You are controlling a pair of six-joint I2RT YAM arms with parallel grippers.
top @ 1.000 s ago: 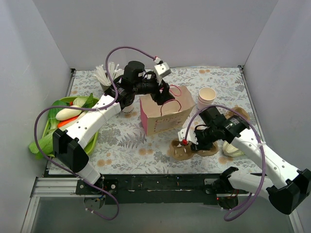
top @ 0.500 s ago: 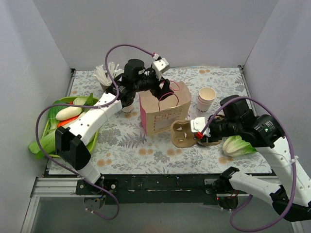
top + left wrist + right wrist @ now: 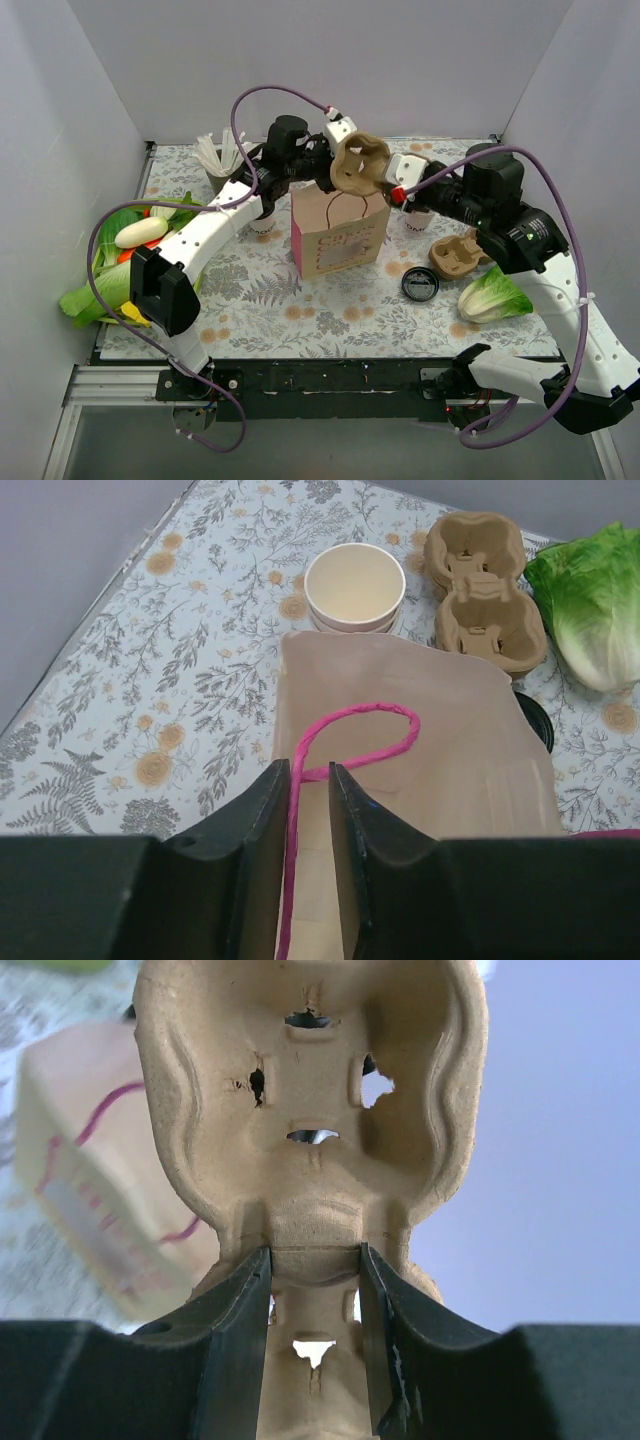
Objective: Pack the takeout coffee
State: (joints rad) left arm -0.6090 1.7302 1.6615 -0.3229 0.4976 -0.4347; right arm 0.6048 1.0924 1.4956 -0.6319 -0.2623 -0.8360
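In front of the bag (image 3: 338, 235), to its right, on the surface (image 3: 250, 300): black lid (image 3: 419, 285), and further right, lettuce (image 3: 493, 296). Just left of the bag, under the left arm (image 3: 205, 235), partly hidden: the coffee (image 3: 263, 226). Above the bag's mouth: left tool (image 3: 308, 780), closing on the pink handle (image 3: 372, 709); beside it right tool (image 3: 312, 1260), clamped on a pulp carrier (image 3: 310, 1110), held in the air.

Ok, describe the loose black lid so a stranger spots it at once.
Find the paper bag mid-table. Between it and the lettuce leaf lies the black lid. It is the only flat dark disc; the carrier beside it is tan pulp.
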